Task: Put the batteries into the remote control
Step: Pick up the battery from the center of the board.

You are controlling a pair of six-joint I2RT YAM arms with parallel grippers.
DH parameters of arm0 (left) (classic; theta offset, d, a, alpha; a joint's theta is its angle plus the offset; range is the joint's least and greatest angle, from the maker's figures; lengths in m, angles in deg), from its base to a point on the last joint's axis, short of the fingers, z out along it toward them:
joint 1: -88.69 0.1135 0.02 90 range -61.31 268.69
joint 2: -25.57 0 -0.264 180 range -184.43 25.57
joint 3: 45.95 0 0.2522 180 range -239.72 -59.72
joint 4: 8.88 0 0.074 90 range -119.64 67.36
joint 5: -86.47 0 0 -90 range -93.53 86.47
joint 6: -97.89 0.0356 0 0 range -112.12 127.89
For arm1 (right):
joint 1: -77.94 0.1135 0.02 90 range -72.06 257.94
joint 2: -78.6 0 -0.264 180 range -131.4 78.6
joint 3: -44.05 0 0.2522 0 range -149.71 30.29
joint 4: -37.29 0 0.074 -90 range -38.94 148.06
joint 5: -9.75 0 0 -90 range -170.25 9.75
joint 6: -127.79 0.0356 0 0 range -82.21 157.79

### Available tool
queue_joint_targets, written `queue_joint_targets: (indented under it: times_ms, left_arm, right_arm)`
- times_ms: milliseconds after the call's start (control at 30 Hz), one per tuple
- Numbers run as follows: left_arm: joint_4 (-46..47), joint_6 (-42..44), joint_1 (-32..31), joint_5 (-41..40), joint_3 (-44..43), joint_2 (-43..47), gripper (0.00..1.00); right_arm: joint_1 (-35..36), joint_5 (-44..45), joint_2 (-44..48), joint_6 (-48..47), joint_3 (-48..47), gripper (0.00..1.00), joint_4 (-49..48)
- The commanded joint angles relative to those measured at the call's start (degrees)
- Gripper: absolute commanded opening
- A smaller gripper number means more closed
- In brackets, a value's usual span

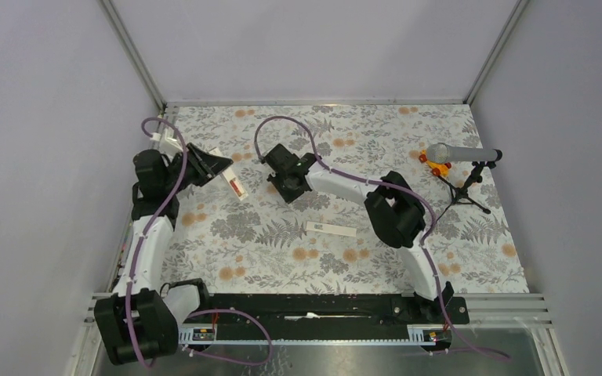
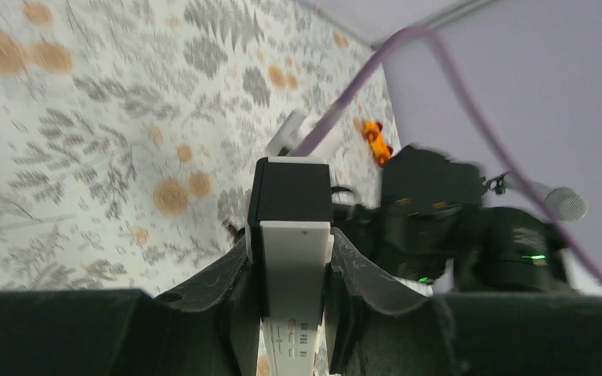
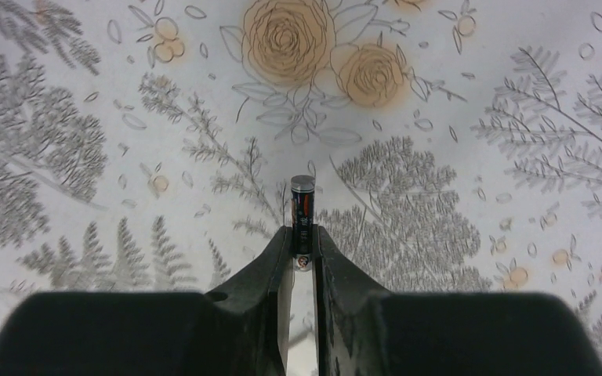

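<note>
Top view: the left gripper (image 1: 210, 164) is clamped on the remote (image 1: 232, 180), which slants out from its jaws. A bit of red shows near the remote's free end. It may be one battery already seated, but it is too small to be sure. The right gripper (image 1: 282, 182) hovers just right of the remote, apart from it. The cover (image 1: 334, 229) lies on the table (image 1: 266, 262), well off to the remote's near right, so closing up is left to do.

Left wrist: the jaws pinch the remote's white sides and its dark end pokes out beyond them. The compartment is not visible from here.

Right wrist: only this view shows the battery (image 3: 303, 205). It is squeezed by one end between closed fingers and is not yet in the remote, which is out of frame.
</note>
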Motion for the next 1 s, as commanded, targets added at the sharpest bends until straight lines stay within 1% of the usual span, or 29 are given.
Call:
queue_joint_targets:
  times_ms: [0,67,133,200,333,467,667,833,967]
  left_arm:
    - [5.05,-1.28,-5.6,-2.18,2.17,-2.94,0.0]
    - [8.78,-3.53,-8.07,-1.69,3.09,-4.65,0.0]
    - [17.17,-8.75,-8.95,0.36,5.52,-6.78,0.0]
    - [22.06,-12.76,-9.1,1.13,6.59,-8.73,0.0]
    - [23.44,-13.05,-10.59,1.56,6.34,-11.33,0.0]
    - [25.17,-14.54,-12.87,1.55,5.89,-12.91,0.0]
    - [31.15,-21.48,-15.73,0.37,6.12,-15.74,0.0]
    - [34.23,-25.02,-17.75,-1.91,7.07,-16.47,0.0]
    - [34.62,-25.22,-18.1,-2.92,7.15,-16.1,0.0]
  right_arm:
    - [0.28,-0.84,8.89,4.94,-0.51,0.11,5.99]
    - [0.08,-2.18,10.78,7.24,-1.35,0.11,9.31]
    - [-0.01,-3.73,12.96,9.25,-1.68,0.11,11.84]
    - [-0.09,-4.82,15.18,10.5,-2.51,0.11,14.59]
    - [-0.11,-4.86,18.46,11.65,-4.75,0.11,17.68]
    - [-0.03,-9.0,22.11,12.17,-5.22,0.12,15.41]
    - [-0.01,-14.11,21.78,14.33,-8.91,0.12,16.7]
    - [-0.01,-14.11,19.87,15.88,-11.03,0.12,18.28]
    - [0.01,-13.63,19.01,16.34,-12.27,0.12,18.71]
